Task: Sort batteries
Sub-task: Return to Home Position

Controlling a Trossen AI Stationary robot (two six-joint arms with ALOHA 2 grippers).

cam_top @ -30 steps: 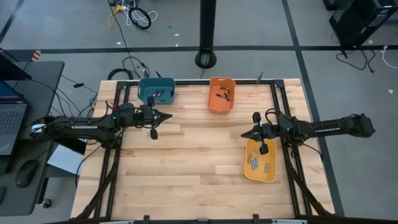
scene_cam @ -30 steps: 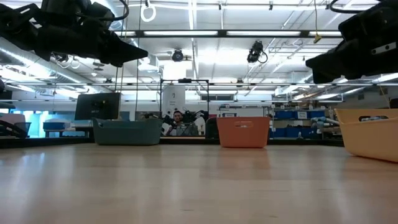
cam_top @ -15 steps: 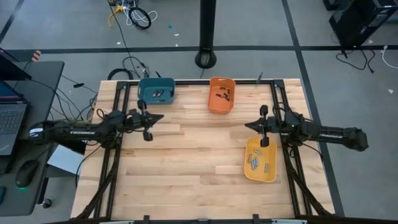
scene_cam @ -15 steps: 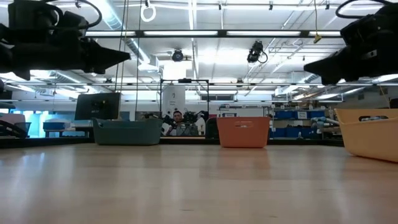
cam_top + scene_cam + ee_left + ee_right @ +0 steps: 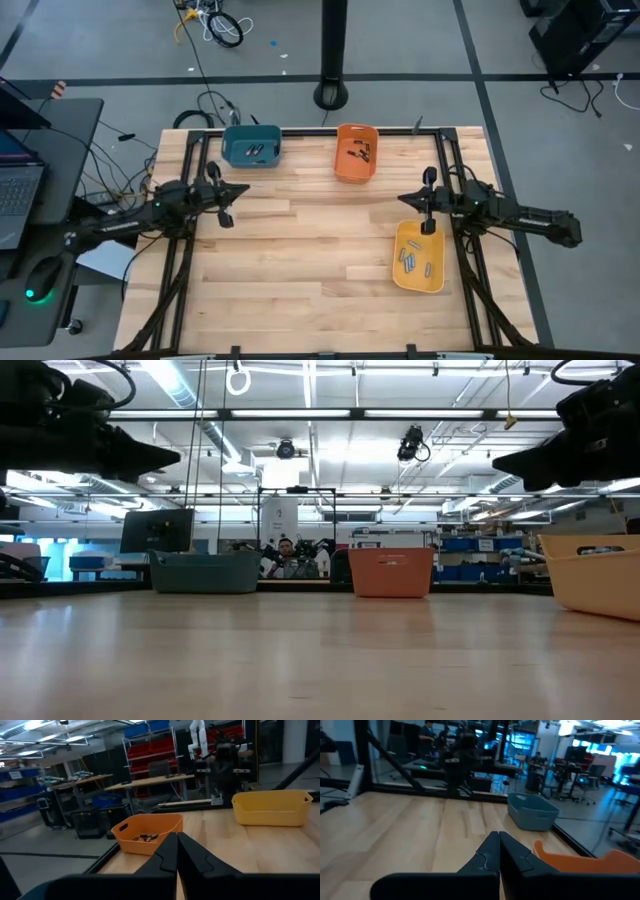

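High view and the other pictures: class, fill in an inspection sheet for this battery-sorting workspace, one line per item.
Surface: wooden table, bare between the bins.
Job's things: batteries lie in the yellow bin, orange bin and blue bin; none loose.
Clutter: nothing seen.
End effectors: left end effector shut, empty, over the table's left side; right end effector shut, empty, near the yellow bin's far end.
Cables: loose cables on the floor behind the table.
Surroundings: desk with laptop and mouse; pole base.
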